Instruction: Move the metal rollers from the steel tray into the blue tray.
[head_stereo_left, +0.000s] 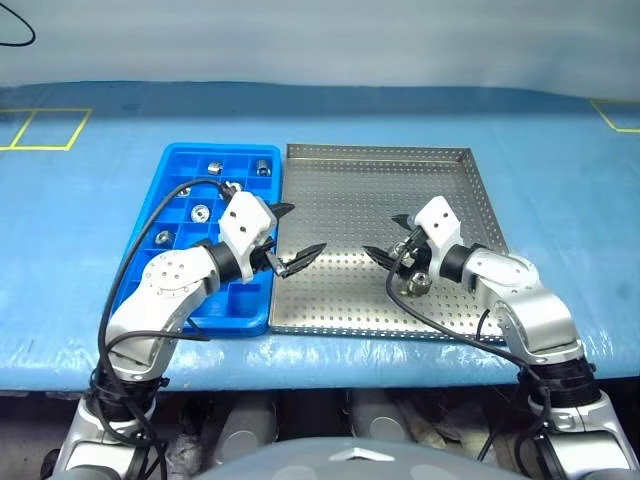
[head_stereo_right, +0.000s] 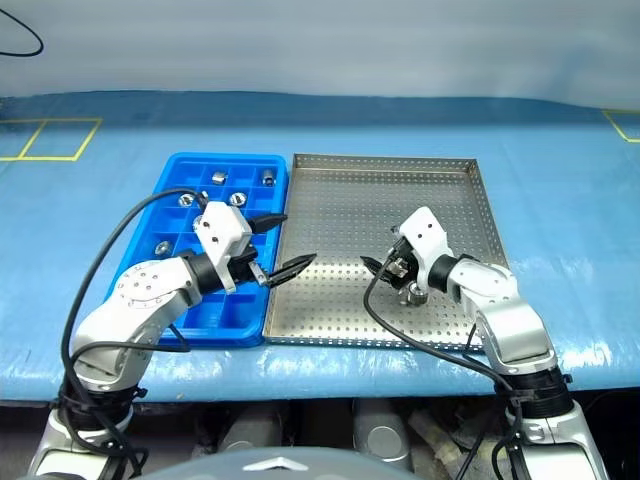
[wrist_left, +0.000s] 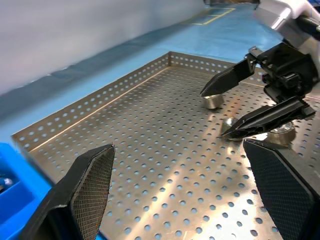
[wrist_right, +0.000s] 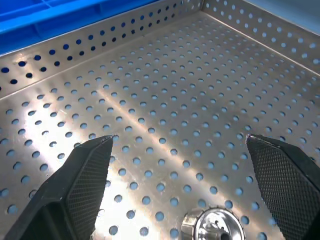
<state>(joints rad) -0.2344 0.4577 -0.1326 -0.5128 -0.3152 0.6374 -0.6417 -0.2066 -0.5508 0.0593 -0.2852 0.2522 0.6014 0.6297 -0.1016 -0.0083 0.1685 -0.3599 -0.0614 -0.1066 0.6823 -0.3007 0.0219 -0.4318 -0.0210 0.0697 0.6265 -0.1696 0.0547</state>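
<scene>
Left claw (head_stereo_left: 288, 238) spread wide, empty, at blue tray (head_stereo_left: 172, 180) edge beside steel tray (head_stereo_left: 340, 310). Right claw (head_stereo_left: 388, 238) wide, empty, above metal rollers (head_stereo_left: 418, 282) on steel tray. Several rollers seated in blue tray compartments.

The worktop (head_stereo_left: 560, 150) carries a blue cover. Directly on it lie the blue tray (head_stereo_left: 155, 205) and the steel tray (head_stereo_left: 375, 152), side by side, apparently touching. Yellow tape outlines (head_stereo_left: 45, 128) mark its far corners.
</scene>
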